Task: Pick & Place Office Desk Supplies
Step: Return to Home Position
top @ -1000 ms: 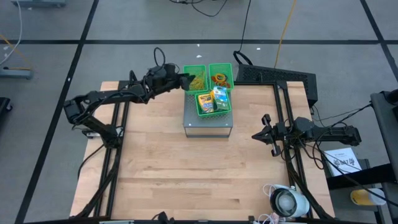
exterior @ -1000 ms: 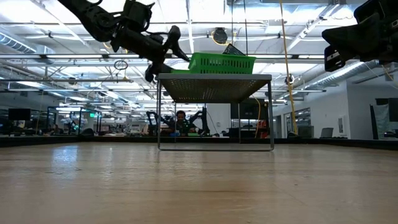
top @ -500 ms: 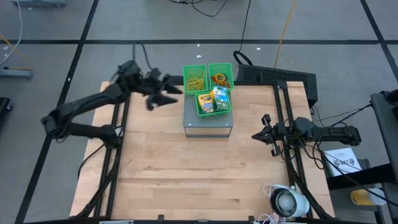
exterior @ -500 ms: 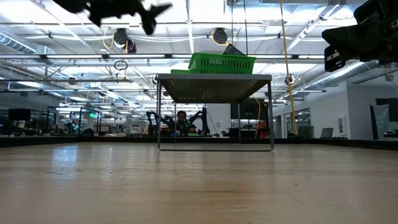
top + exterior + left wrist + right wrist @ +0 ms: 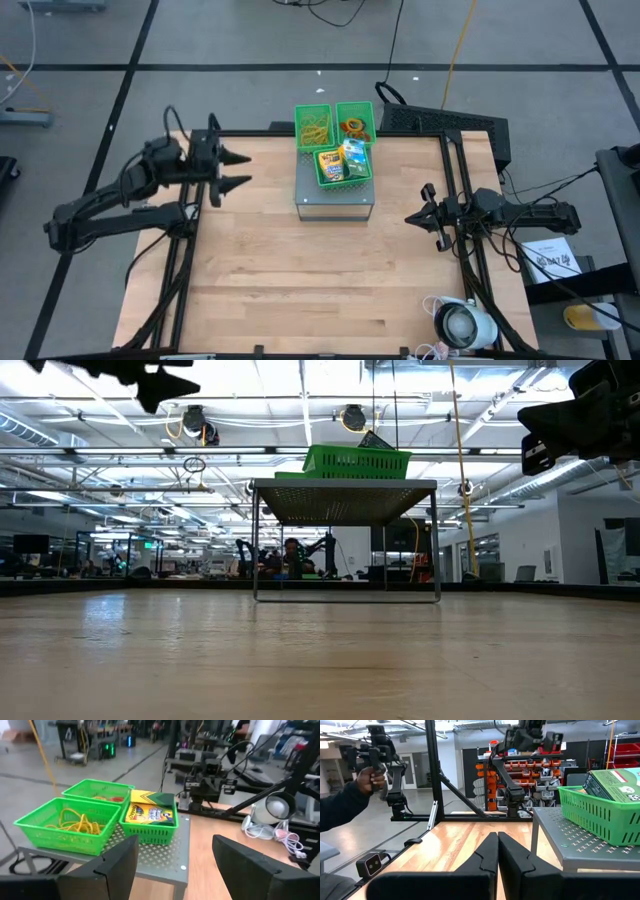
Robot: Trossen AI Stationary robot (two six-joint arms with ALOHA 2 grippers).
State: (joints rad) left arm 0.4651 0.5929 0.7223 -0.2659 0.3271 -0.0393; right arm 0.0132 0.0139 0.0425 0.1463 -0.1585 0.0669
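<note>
Perforated grey metal shelf [image 5: 335,203] carrying green mesh bins [image 5: 60,837]: tangled tan rubber bands [image 5: 315,128] in the left bin, flat-sided crayon box [image 5: 330,163] in another; left gripper [image 5: 247,169] level beside the shelf, fingers wide apart; right gripper [image 5: 412,216] pinched closed, well right.

So the shelf [image 5: 335,203] is at the 12 o'clock edge of the table [image 5: 300,280]. On it: rubber bands [image 5: 314,127] in the back-left bin [image 5: 297,125], rings [image 5: 353,126] in the back-right bin [image 5: 372,122], crayon box [image 5: 329,163] beside packet [image 5: 354,158] in the front bin [image 5: 343,181]. Left gripper [image 5: 248,169] at 10 o'clock, right gripper [image 5: 409,216] at 3, round device [image 5: 462,324] at 5.
</note>
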